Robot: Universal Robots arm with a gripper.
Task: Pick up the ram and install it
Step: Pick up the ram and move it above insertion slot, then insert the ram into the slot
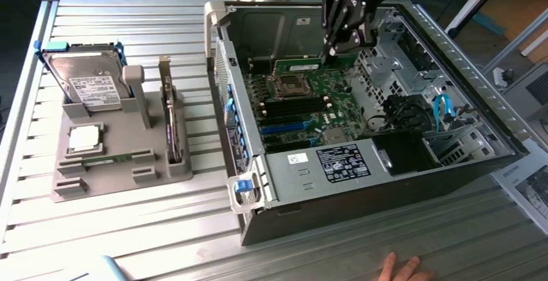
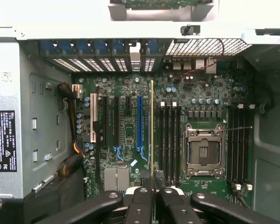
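The ram (image 1: 299,57) is a thin green stick held over the open computer case (image 1: 283,185), above the motherboard (image 1: 312,104). My gripper (image 1: 332,51) is shut on one end of it. In the wrist view the ram (image 2: 152,126) shows edge-on as a narrow yellow-green line running out from my gripper (image 2: 152,198). It hangs over the board beside the black memory slots (image 2: 170,140), between them and a blue slot (image 2: 140,126). The empty processor socket (image 2: 203,151) lies just past those slots. I cannot tell whether the ram touches the board.
At the exterior view's left a grey holder tray (image 1: 102,178) carries a hard drive (image 1: 86,82), a square silver processor chip (image 1: 84,138) and an upright expansion card (image 1: 171,124). A person's hand (image 1: 402,269) rests at the table's near edge. Drive cages and blue cables (image 1: 441,111) fill the case's right side.
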